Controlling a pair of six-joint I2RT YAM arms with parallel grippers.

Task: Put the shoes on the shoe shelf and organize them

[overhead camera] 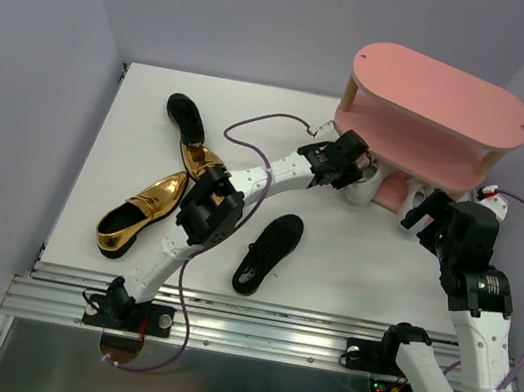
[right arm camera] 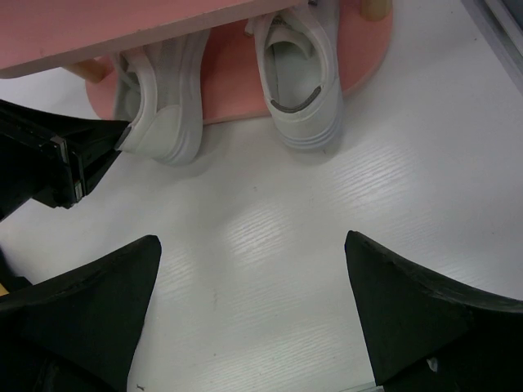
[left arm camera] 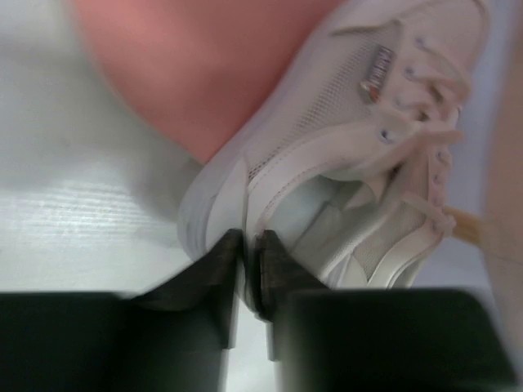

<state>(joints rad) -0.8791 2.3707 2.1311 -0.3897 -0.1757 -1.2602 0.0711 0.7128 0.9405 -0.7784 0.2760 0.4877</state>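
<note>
The pink shoe shelf (overhead camera: 443,91) stands at the back right. Two white sneakers (right arm camera: 163,106) (right arm camera: 298,82) sit heel-out on its bottom board (right arm camera: 237,90). My left gripper (left arm camera: 249,245) is partly open at the heel rim of the left white sneaker (left arm camera: 343,131), at the shelf's front (overhead camera: 356,172). My right gripper (right arm camera: 253,269) is open and empty over bare table, in front of the shelf (overhead camera: 425,213). Two gold heels (overhead camera: 142,214) (overhead camera: 202,160) and two black slip-ons (overhead camera: 187,117) (overhead camera: 267,253) lie on the table's left half.
The left arm (overhead camera: 255,180) stretches diagonally across the table's middle, over one gold heel. The left gripper body (right arm camera: 65,159) shows at the left in the right wrist view. Purple-grey walls enclose the table (overhead camera: 332,259). A metal rail (overhead camera: 248,334) runs along the near edge.
</note>
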